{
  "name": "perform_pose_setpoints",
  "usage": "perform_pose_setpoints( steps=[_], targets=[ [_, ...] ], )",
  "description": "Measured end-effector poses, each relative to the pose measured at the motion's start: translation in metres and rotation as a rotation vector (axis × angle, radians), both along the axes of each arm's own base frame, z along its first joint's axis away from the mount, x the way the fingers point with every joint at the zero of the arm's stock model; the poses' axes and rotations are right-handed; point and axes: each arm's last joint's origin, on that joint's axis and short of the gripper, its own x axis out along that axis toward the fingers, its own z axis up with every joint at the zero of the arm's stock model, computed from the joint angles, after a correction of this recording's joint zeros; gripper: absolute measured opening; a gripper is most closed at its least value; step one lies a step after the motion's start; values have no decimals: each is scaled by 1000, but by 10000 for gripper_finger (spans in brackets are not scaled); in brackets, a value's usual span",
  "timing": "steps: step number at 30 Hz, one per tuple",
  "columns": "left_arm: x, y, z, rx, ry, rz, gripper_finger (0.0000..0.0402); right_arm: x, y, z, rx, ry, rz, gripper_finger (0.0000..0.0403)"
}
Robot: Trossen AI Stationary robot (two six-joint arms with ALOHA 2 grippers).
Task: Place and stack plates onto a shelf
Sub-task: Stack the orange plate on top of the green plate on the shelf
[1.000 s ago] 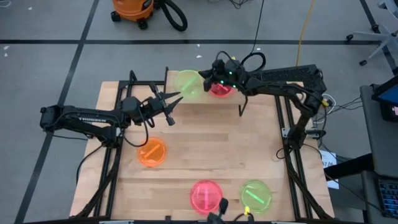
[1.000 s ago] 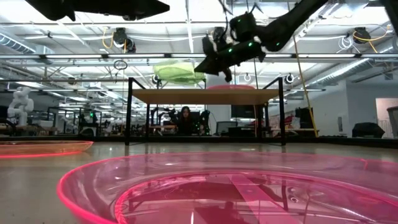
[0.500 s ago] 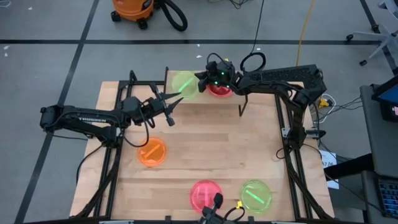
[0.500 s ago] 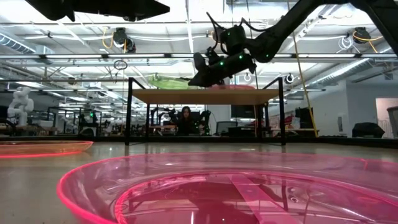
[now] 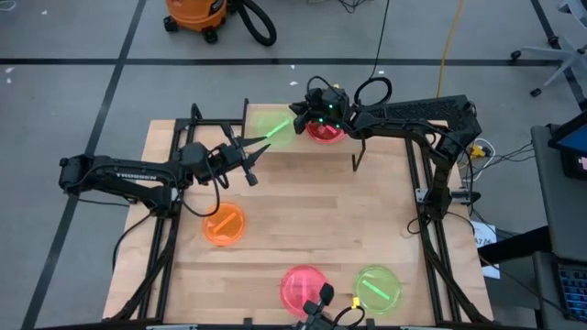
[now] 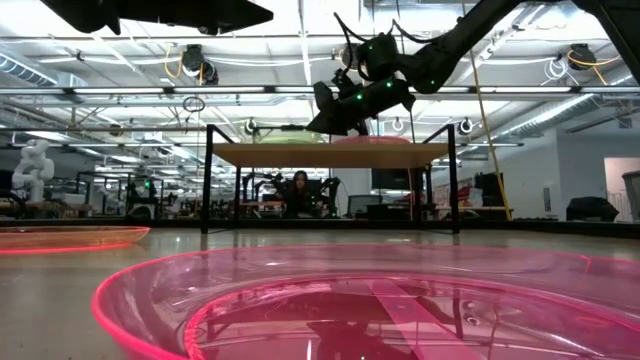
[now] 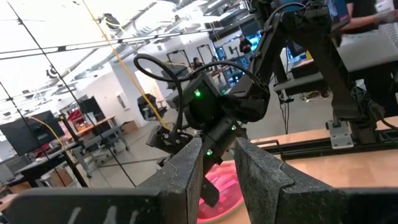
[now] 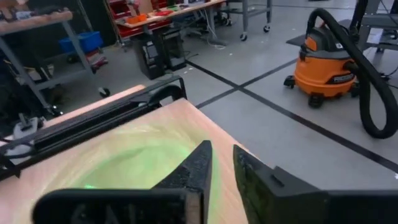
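**Green plate lay on the shelf under the right gripper**

On the shelf (image 5: 303,151) at the counter's (image 5: 303,220) 12 o'clock edge, the right gripper (image 5: 301,109) hovered just above the green plate (image 5: 273,126), jaws slightly parted, pinching nothing. A pink plate (image 5: 323,134) lay beside it. The left gripper (image 5: 260,147) hung near the shelf's 9 o'clock end, jaws spread, empty.

Green plate (image 5: 273,124) and pink plate (image 5: 323,133) lie flat on the raised wooden shelf (image 5: 275,154).
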Motion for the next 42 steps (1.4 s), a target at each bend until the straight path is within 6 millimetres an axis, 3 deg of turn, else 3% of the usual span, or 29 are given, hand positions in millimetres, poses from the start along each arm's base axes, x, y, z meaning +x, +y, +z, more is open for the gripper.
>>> perform_pose_setpoints(
  steps=[7,12,20,24,28,34,42],
  targets=[
    [0,0,0,0,0,0,102,0,0,1,-34,20,8,82],
    [0,0,-2,-7,23,0,102,-7,9,23,-135,40,46,86],
    [1,0,-12,-50,111,-4,102,-43,60,96,-302,105,152,86],
    [2,-2,-22,-70,210,-1,102,-75,94,112,-330,110,203,86],
    [1,-10,-33,-94,321,34,102,-113,128,105,-341,50,240,86],
    [-2,-33,-50,-147,513,-32,102,-163,164,74,-379,-151,261,86],
    [-13,-72,-73,-305,708,-160,102,-206,187,41,-463,-450,259,86]
  ],
)
